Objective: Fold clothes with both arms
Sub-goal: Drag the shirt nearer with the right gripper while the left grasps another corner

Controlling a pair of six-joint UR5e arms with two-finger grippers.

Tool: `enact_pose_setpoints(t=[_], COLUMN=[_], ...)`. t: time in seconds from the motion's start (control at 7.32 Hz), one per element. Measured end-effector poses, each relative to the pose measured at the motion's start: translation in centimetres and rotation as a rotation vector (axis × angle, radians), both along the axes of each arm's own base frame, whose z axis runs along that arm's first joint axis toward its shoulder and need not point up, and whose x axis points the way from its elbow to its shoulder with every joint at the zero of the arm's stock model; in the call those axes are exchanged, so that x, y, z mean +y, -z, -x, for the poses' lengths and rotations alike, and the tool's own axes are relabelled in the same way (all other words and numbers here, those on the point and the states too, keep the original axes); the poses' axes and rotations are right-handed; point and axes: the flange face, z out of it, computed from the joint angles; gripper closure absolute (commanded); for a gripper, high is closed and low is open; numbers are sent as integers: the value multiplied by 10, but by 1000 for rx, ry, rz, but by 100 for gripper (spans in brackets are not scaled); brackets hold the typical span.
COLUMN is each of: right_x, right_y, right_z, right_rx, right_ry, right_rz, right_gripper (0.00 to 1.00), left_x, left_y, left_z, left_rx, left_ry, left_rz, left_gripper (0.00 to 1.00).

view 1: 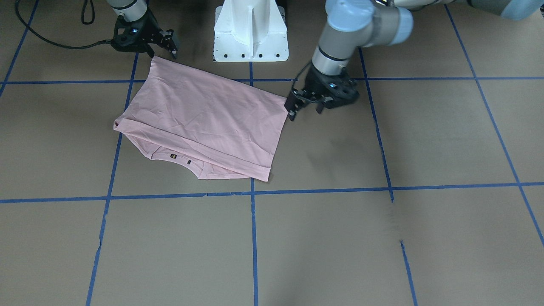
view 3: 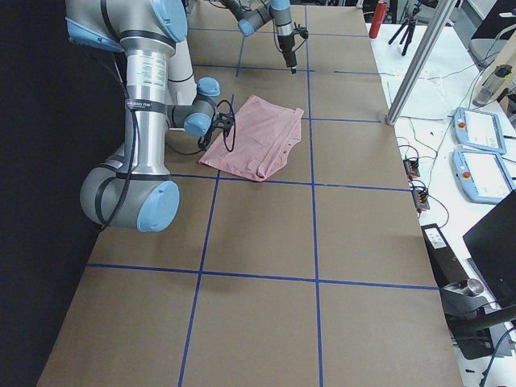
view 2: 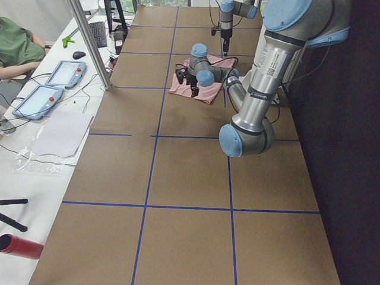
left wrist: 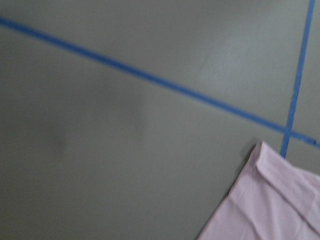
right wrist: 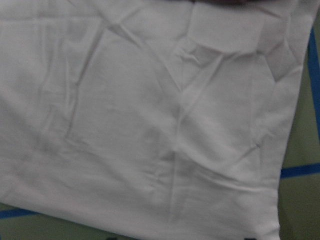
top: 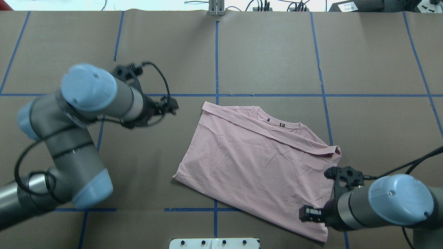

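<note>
The pale pink T-shirt (view 1: 204, 114) lies folded and flat on the brown table, its collar and small tags on the edge away from the robot (top: 277, 124). Its print is hidden. My left gripper (view 1: 304, 108) is open and empty, raised above the table just off the shirt's left side (top: 171, 103). The left wrist view shows bare table and one folded shirt corner (left wrist: 275, 200). My right gripper (view 1: 162, 52) is open and empty over the shirt's near right corner. The shirt fills the right wrist view (right wrist: 150, 125).
The white pedestal base (view 1: 250, 34) stands at the near edge, between the arms. Blue tape lines (view 1: 253, 238) cross the table. A black cable (view 1: 51, 40) trails beside the right arm. A side bench with tablets (view 2: 53, 83) and a seated person stands beyond the table's far edge.
</note>
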Motion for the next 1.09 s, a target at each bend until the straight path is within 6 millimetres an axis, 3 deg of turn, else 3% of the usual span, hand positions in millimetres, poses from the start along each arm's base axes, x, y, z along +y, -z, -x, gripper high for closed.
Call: enact_pose_setpoints(t=[0.14,0.27,0.41,0.82,0.96,1.09], right_x=[-23,-38,-45,-50,-50,-50], right_y=[14,23,30,34,34,34], right_z=[-7,-13,-15,-15,-15,-15], right_rx=[-29,-49,-61,-70,-69,-70], right_ry=[-57,-94,-112,-123,-124,-124], right_rz=[-15,-25,-30,-29,-29,-28], right_gripper=[0,0,0,0,0,0], left_x=[46,75,86,81,76,71], left_y=[-2,-9,-16,-25,-26,-27], left_z=[-34,-57,-70,-77,-75,-73], left_rx=[-13,-36,-58,-85,-87,-89], left_ry=[3,6,14,53,63,72], left_rz=[66,101,112,104,103,103], left_gripper=[7,10,12,24,33,48])
